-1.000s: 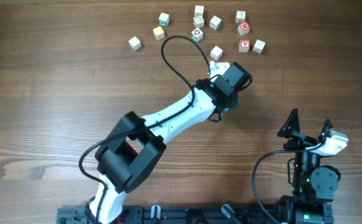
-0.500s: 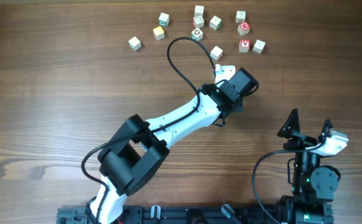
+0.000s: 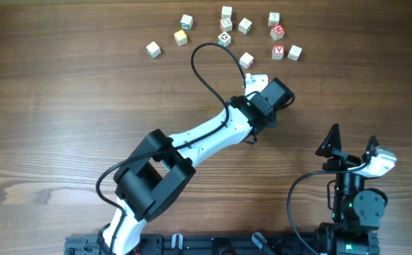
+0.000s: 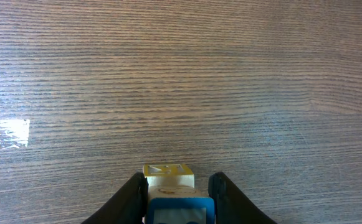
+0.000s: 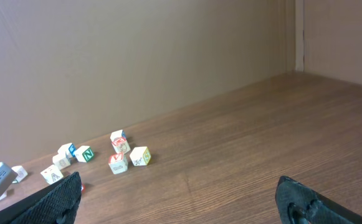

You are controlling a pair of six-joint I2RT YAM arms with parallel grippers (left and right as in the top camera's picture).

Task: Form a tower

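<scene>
In the left wrist view the tower (image 4: 168, 177) shows as a blue-framed cube (image 4: 179, 213) with a yellow-edged cube (image 4: 166, 170) lined up just beyond it. My left gripper (image 4: 177, 180) straddles them: the left finger lies against the cubes, and a narrow gap shows beside the right finger. From overhead the left gripper (image 3: 251, 79) hides these cubes, just below the scattered blocks. My right gripper (image 3: 351, 143) stands wide open and holds nothing at the lower right, far from the cubes.
Several loose letter cubes (image 3: 224, 39) are scattered along the far edge of the wooden table; the nearest one (image 3: 246, 59) lies just above the left gripper. The right wrist view shows some of them (image 5: 118, 163) before a plain wall.
The left arm shifted slightly to the right and then held still. The right arm has not moved.
</scene>
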